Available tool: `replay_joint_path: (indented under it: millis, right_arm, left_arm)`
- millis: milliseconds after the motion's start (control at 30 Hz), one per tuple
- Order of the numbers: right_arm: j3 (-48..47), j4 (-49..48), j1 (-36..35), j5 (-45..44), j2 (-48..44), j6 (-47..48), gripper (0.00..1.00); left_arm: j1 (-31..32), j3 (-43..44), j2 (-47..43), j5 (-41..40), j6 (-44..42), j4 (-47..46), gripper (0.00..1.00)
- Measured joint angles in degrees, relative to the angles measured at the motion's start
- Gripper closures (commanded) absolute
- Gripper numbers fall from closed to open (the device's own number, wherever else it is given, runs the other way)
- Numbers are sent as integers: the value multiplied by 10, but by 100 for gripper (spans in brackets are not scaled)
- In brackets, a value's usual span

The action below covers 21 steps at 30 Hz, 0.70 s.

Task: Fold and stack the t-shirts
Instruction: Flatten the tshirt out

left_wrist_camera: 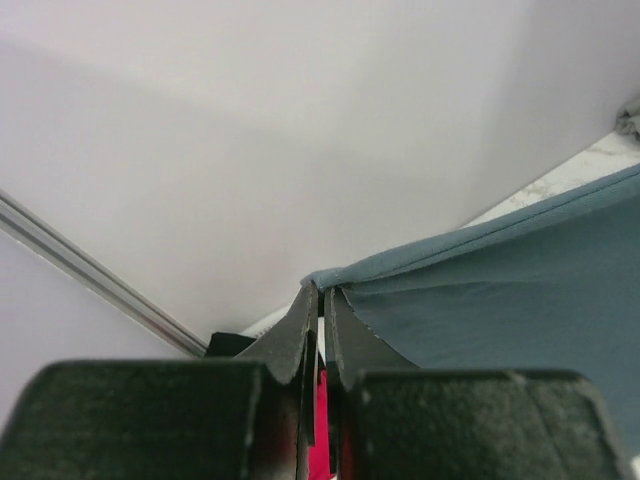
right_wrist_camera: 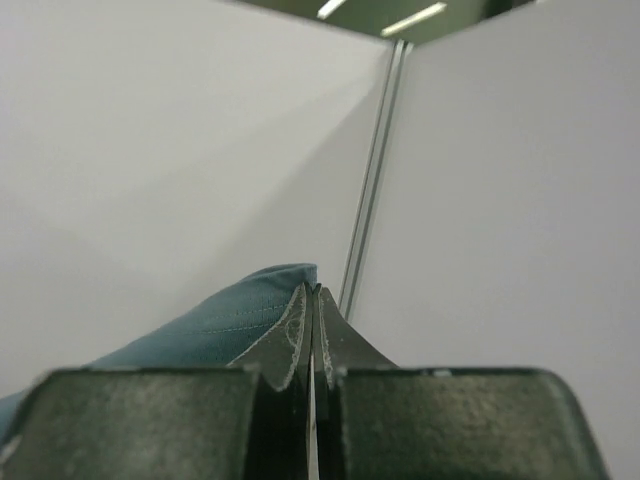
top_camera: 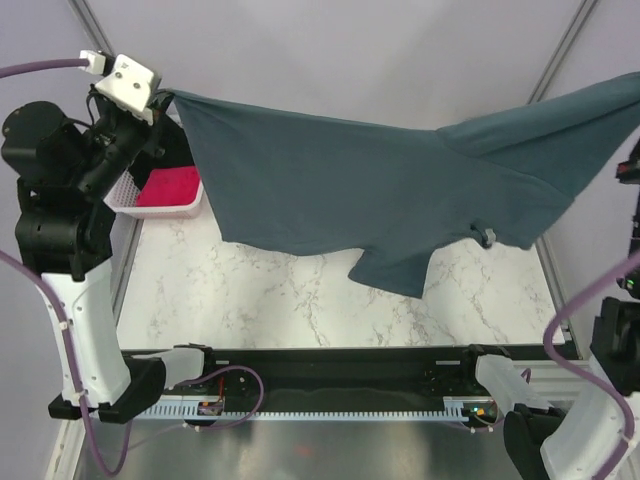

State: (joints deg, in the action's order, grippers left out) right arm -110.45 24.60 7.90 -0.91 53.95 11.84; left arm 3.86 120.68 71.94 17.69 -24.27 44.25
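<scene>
Top view: the dark slate-blue soft cloth t-shirt point(top_camera: 380, 190) hangs spread in the air above the white marbled table point(top_camera: 300, 310). Its long axis runs left to right. The left gripper point(top_camera: 160, 100) pins 1 corner high at the far left, above a white basket point(top_camera: 190, 208); the other end runs off the right edge. Neither arm looks nearer, since the cloth spans both, so laying it flat probably calls for the 2 arms to come down together.

Left wrist view: the jaws are clamped on the shirt's hemmed corner, and the cloth streams away to the right.

Right wrist view: the right gripper point(right_wrist_camera: 312, 292) has its jaws pressed together on a fold of the shirt, and the cloth falls away to the left.
</scene>
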Motion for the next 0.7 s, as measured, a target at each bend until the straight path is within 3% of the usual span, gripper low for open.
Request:
replay_joint_path:
  millis: [333,533,700]
  right_arm:
    - [-248,-10,1,-4,67,24,100]
    - [-199,-58,1,-2,118,29,100]
    - [-106,-75,1,2,193,13,100]
  left_arm:
    - [0,120,11,3,-9,-8,98]
    - [0,134,52,-13,-41,-35,98]
    - [0,83,116,-22,-50,-46,98]
